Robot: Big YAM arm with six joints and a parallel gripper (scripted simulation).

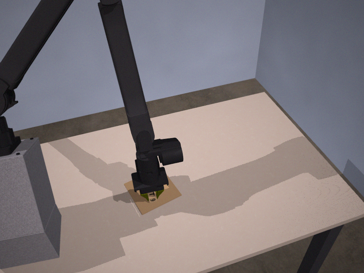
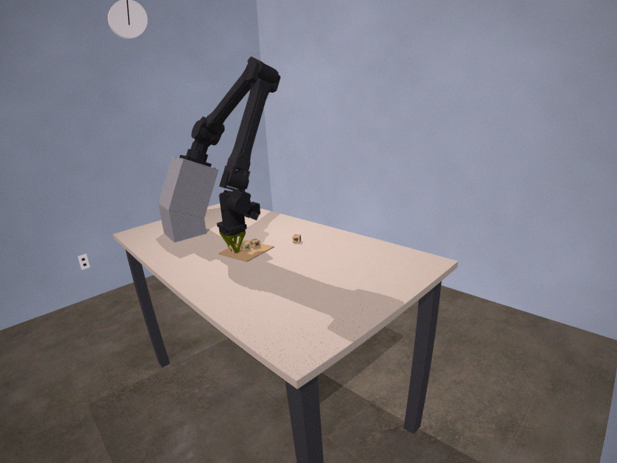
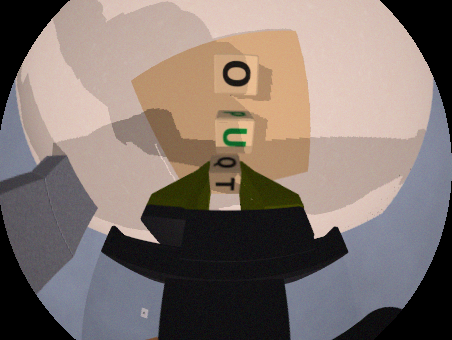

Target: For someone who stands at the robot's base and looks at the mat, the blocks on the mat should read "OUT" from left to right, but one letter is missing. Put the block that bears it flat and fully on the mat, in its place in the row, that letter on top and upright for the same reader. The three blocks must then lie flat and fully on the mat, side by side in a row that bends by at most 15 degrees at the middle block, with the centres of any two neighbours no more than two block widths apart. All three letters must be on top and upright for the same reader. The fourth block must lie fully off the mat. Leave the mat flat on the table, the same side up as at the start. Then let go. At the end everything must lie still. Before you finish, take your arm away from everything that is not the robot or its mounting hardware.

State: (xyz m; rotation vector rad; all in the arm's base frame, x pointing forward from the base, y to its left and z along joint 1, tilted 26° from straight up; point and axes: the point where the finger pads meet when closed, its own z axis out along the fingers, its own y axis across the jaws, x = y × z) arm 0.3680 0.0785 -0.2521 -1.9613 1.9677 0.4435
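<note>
My gripper (image 1: 152, 200) (image 2: 235, 250) (image 3: 225, 166) is shut on the T block (image 1: 151, 194) (image 3: 224, 184), low over or on the tan mat (image 1: 172, 194) (image 2: 248, 256) (image 3: 287, 115); contact is unclear. T is on its top, with another letter on one side. In the wrist view, the U block (image 3: 234, 137) (image 2: 246, 246), green-lettered, lies just beyond it, and the O block (image 3: 236, 74) (image 2: 255, 243) lies farther. O, U and T face the same way, tops away from the base, roughly in line. The top view hides O and U.
The fourth block (image 2: 296, 239) lies on the table off the mat, beyond the O side; its top letter is not readable. The grey robot base (image 1: 26, 205) (image 2: 186, 199) (image 3: 45, 215) stands beside the mat. The U block is close to my fingers.
</note>
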